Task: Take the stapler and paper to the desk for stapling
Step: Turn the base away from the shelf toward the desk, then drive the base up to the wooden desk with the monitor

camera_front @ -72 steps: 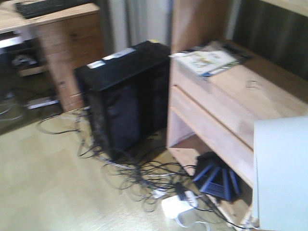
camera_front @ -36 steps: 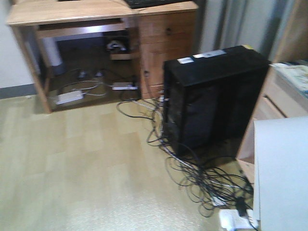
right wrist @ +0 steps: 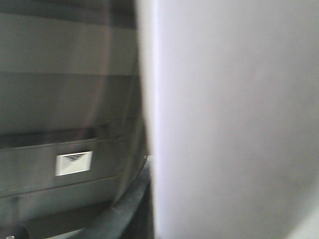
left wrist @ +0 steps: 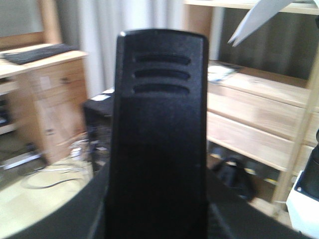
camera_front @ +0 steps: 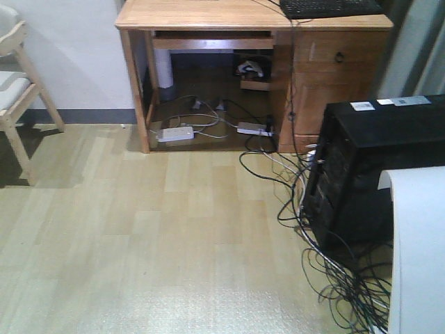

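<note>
Along the front view's right edge, paper (camera_front: 418, 250) partly cropped.

1. Blurred stapler (left wrist: 159, 139), bottom cut off, hides the left gripper's fingers.
2. Blurred paper (right wrist: 234, 119) fills the view ahead of the right gripper, hiding its jaws.
3. Far ahead, desk (camera_front: 208, 14) top cut off.

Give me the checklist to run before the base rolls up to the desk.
1. Stapler on the left arm: ok, it fills that wrist view.
2. Paper on the right arm: ok, sheet stands upright.
3. Desk ahead: ok, in the front view.
4. Bare spot on its top: ok, left of the keyboard.
5. Floor path: not ok on the right, cables sprawl beside the black tower.
6. Grip firmness: cannot tell, fingers hidden.
</note>
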Available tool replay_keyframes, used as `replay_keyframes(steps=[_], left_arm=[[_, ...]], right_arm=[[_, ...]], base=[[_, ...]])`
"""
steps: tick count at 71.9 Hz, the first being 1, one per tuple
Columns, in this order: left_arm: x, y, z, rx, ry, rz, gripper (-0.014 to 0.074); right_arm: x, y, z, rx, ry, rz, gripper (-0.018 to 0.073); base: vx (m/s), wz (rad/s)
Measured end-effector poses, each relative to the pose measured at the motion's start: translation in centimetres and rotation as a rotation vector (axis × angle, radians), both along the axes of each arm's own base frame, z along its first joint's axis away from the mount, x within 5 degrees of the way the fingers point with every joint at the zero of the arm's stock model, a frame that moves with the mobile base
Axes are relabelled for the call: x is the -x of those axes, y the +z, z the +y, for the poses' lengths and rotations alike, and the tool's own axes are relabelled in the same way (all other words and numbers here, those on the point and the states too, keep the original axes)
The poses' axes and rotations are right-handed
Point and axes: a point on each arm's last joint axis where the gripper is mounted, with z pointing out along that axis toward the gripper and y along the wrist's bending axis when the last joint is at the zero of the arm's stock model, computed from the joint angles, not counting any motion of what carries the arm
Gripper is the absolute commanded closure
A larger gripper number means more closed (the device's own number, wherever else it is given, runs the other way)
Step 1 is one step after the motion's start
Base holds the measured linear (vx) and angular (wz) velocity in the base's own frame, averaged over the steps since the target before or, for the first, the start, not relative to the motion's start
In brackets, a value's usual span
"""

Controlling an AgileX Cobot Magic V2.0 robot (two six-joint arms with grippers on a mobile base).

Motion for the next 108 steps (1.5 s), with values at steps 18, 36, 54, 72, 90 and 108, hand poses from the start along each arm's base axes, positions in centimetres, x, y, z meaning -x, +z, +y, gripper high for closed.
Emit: replay_keyframes(steps=[18,36,54,72,90,108], left_arm=[[0.0,0.0,0.0,0.0,0.0,0.0,0.0603],[0.0,0.0,0.0,0.0,0.0,0.0,0.0603],[0.0,0.0,0.0,0.0,0.0,0.0,0.0603],[0.0,0.0,0.0,0.0,0.0,0.0,0.0603],[0.0,0.0,0.0,0.0,0.0,0.0,0.0603],[0.0,0.0,0.0,0.0,0.0,0.0,0.0603]], right_arm=[[0.01,0.01,0.0,0.0,0.0,-0.001,0.0564],[0.04,0.02,-0.01,-0.001,0.001,-0.005,0.0564],[0.05,0.03,-0.01,-0.001,0.001,-0.006,0.0564],[0.05,0.03,-0.01,-0.001,0.0,-0.006,0.0564],[0.05,0.03,0.0,0.001,0.0,-0.007,0.0564],[0.05,0.02,0.02,0.003,-0.001,-0.007,0.0564]], base=[[0.19,0.21],[0.29,0.05],[0.39,-0.07],[0.42,-0.04],[0.42,-0.01],[0.4,0.05]])
